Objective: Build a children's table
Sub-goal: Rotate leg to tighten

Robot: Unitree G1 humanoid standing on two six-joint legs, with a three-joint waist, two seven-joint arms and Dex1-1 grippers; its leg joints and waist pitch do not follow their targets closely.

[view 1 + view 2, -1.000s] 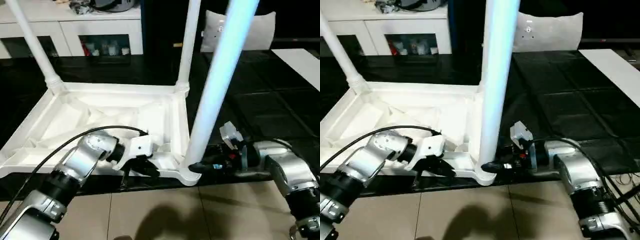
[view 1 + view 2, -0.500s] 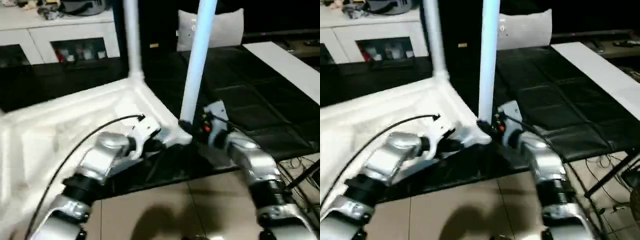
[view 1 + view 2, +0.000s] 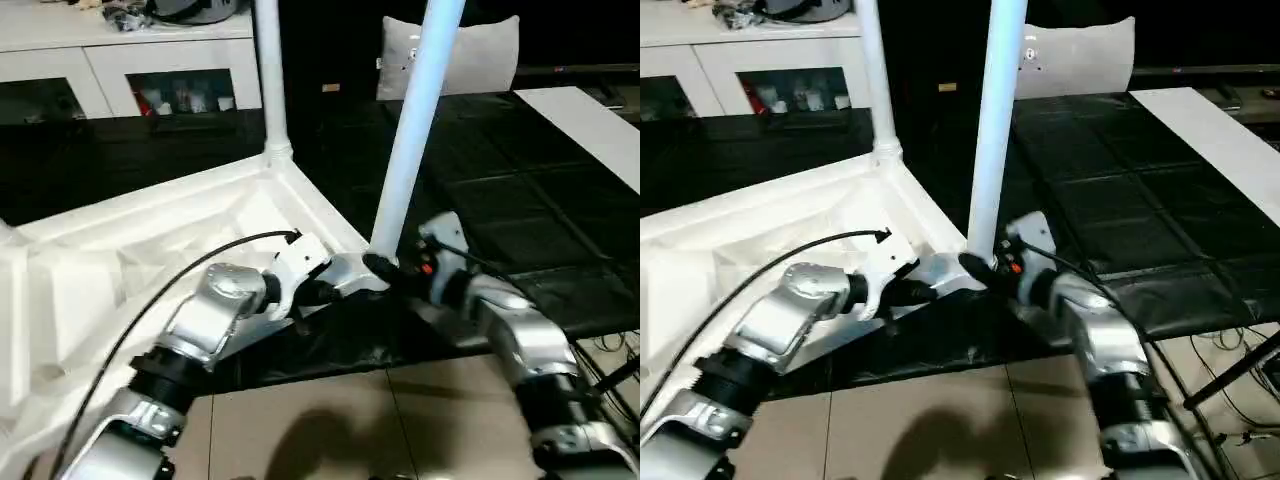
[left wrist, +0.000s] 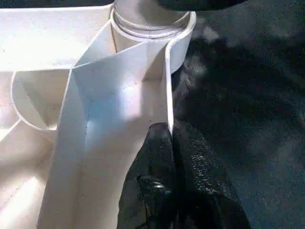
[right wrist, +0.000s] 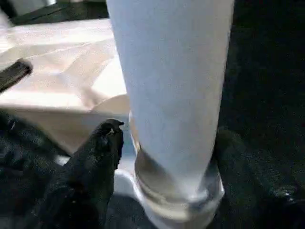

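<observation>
Upside down on the black-covered work table (image 3: 520,200) lay the white tabletop (image 3: 150,250), ribbed underside up, with a cabinet (image 3: 130,75) beyond it. Two legs stood upright in its corner sockets: a far leg (image 3: 268,70) and a near leg (image 3: 415,130). The right gripper (image 5: 162,157) straddled the near leg's base (one finger (image 5: 102,143) on each side, whether pressing it I couldn't tell). The left gripper (image 4: 174,157), fingers pressed together, pinched the tabletop's rim wall just beside that socket.
</observation>
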